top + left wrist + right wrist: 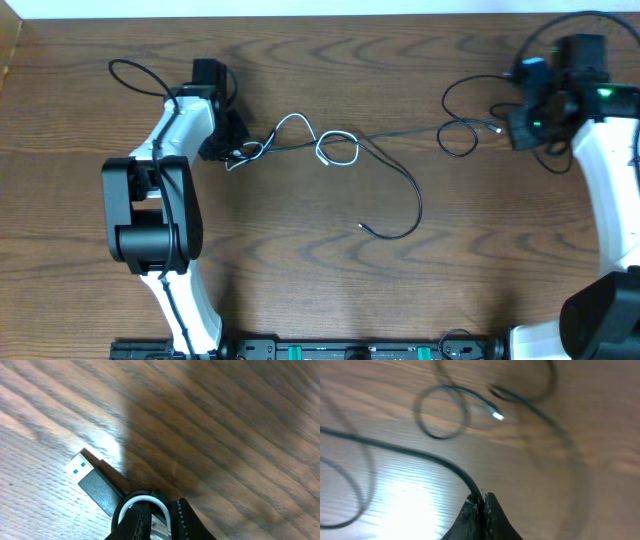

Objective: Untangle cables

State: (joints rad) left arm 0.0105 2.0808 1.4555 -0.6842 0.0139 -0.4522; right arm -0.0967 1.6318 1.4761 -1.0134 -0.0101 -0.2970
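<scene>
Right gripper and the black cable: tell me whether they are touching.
Touching. The right wrist view shows the black cable running straight into the right gripper, pinched between its shut fingertips.

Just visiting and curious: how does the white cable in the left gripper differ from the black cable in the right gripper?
The white cable is pale; the black cable is dark. The white cable bends in a tight loop at the left gripper; the black cable sweeps away from the right gripper in a long curve. Both are thin and gripped.
</scene>
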